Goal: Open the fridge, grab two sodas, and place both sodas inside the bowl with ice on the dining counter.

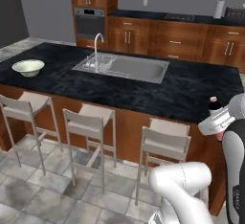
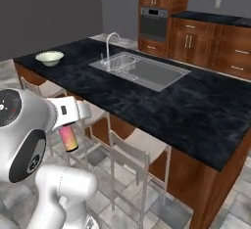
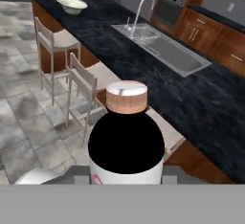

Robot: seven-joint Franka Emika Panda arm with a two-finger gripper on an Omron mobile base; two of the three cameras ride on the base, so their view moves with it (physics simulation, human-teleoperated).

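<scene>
Soda [image 3: 126,137] cap is in the middle of hand view; right base view shows its pink body.

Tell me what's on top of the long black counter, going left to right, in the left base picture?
bowl → faucet → sink → soda bottle held by the gripper at the counter's right edge.

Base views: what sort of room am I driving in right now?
A home kitchen, rendered: a black stone island with an inset sink, stools along it, and a wall oven among wood cabinets.
</scene>
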